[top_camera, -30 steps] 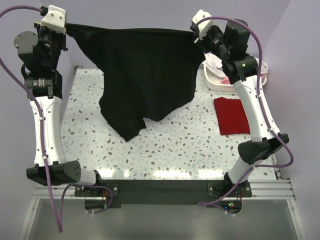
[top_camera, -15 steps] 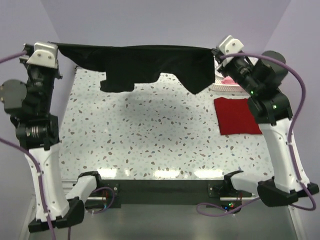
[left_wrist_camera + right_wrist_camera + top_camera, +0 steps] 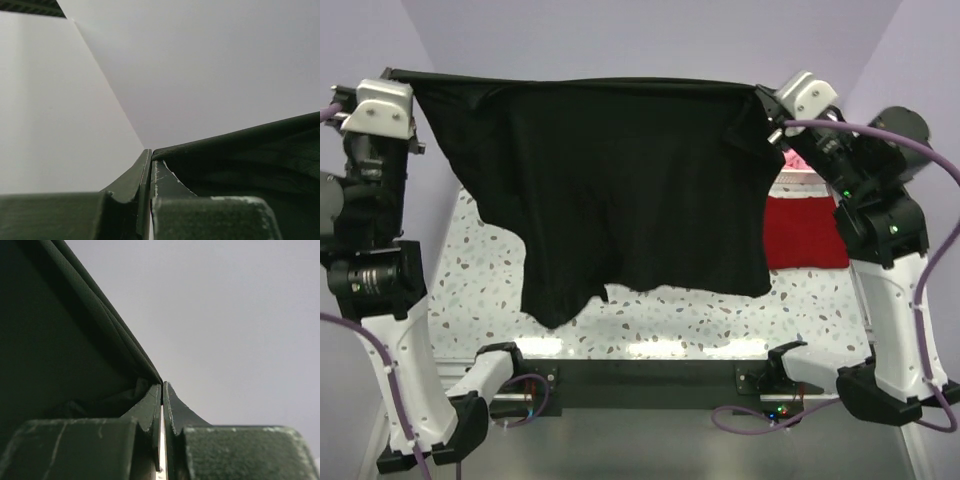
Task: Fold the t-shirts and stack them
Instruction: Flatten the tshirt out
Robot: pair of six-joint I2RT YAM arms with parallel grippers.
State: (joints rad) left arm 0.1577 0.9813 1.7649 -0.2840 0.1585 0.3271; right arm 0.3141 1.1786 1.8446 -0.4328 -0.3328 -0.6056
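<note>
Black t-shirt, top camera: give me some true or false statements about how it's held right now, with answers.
1. The black t-shirt hangs spread between both grippers. True.
2. The left gripper is open. False: it is shut on the shirt's upper edge.
3. The red t-shirt lies on the table, on the right side. True.
4. The right gripper holds the red t-shirt. False: it is shut on the black t-shirt.

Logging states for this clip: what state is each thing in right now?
black t-shirt: unfolded, hanging spread in the air above the table.
dark red t-shirt: folded, flat on the table, right side.
left gripper: jaws shut on black t-shirt.
right gripper: jaws shut on black t-shirt.
</note>
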